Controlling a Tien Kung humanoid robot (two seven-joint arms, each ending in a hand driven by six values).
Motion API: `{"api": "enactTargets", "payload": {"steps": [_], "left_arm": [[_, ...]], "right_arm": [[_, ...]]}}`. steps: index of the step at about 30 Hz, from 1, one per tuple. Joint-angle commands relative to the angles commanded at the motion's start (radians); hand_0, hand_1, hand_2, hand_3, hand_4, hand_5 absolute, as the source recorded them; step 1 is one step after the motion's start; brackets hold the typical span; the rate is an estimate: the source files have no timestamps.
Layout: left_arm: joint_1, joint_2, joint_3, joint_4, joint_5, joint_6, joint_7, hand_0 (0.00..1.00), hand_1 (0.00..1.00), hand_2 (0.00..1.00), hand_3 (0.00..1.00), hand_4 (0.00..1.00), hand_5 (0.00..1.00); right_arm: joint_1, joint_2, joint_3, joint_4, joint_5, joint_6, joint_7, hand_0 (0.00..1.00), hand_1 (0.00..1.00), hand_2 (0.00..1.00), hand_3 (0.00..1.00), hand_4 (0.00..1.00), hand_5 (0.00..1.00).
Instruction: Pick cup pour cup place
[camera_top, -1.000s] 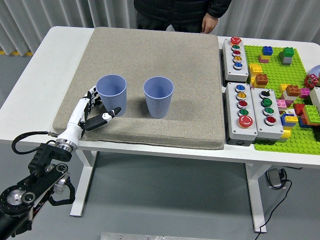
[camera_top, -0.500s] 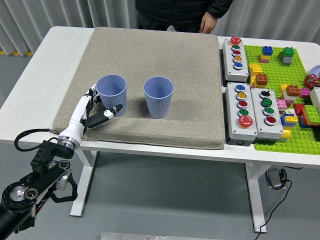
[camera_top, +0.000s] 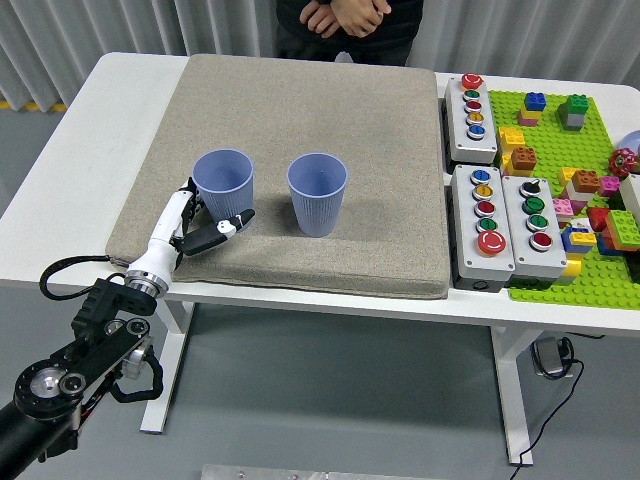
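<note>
Two light blue ribbed cups stand upright on the beige mat (camera_top: 300, 110): the left cup (camera_top: 224, 188) and the right cup (camera_top: 317, 194). My left hand (camera_top: 203, 222) reaches in from the lower left and sits at the base of the left cup, its fingers spread around the cup's lower left side and its thumb (camera_top: 232, 224) stretched under the cup's front. The fingers are not closed on the cup. The right arm is out of view.
Grey button boxes (camera_top: 473, 105) (camera_top: 505, 224) lie right of the mat. A green baseplate (camera_top: 560, 180) with several coloured bricks fills the far right. A person stands at the far side with clasped hands (camera_top: 345, 14).
My left hand has slid a little right and forward along the left cup's base. The person's hands came together at the top centre.
</note>
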Motion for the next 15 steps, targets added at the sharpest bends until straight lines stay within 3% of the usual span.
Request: {"api": "enactTargets", "payload": {"steps": [15], "left_arm": [[-0.028, -0.012, 0.007, 0.028, -0.014, -0.001, -0.001, 0.887, 0.917, 0.998, 0.998, 0.917, 0.324]], "right_arm": [[0.005, 0.000, -0.005, 0.000, 0.007, -0.001, 0.000, 0.693, 0.616, 0.591, 0.587, 0.002, 0.256]]}}
